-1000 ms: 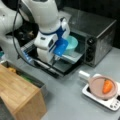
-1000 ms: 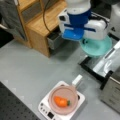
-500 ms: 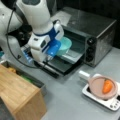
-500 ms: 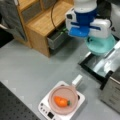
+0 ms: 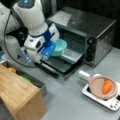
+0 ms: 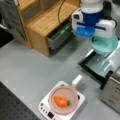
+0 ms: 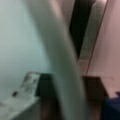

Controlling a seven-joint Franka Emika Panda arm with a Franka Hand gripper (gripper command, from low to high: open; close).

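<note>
Evidently light, rigid and slick, the teal bowl [image 5: 59, 47] hung over the toaster oven's open door [image 5: 65, 62], at the gripper's [image 5: 47, 56] two o'clock, which seemingly pinched its thin rim, the natural hold.

Gripper [image 5: 48, 53] on the white and blue arm sits at the rim of a teal bowl [image 5: 60, 46], bowl at 3 o'clock from it, over the open door [image 5: 58, 65] of the toaster oven [image 5: 92, 32]. Fingers hidden by the blue housing. Wooden cabinet [image 5: 18, 93] at 7 o'clock from the gripper. At 4 o'clock, well apart, a pink pan [image 5: 102, 86] on a white scale [image 5: 100, 98], 1 carrot [image 5: 107, 86] lying in it.
</note>
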